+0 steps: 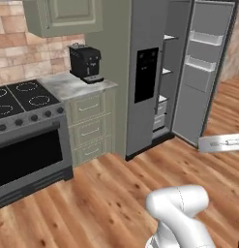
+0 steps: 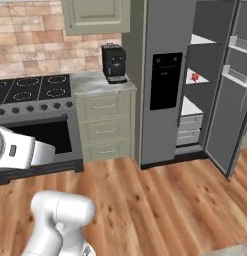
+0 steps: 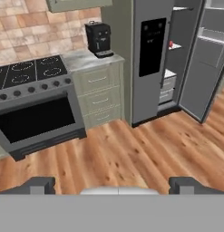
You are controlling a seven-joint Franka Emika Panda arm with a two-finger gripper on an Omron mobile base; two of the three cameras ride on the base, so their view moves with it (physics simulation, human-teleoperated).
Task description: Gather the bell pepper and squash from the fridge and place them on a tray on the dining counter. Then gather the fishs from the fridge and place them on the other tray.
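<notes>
1. your hand (image 3: 111,185) is spread wide and holds nothing.
2. the fridge (image 3: 152,59) stands well ahead and to the right of it, right door swung open.
3. a small red thing on a middle shelf, probably the bell pepper (image 2: 195,76), is too small to tell for sure.
4. you must close that gap first.

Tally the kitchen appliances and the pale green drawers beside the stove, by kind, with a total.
Fridge, right door open: 1
Stove with oven: 1
Coffee machine: 1
Pale green drawers between stove and fridge: 3
Total: 6
</notes>
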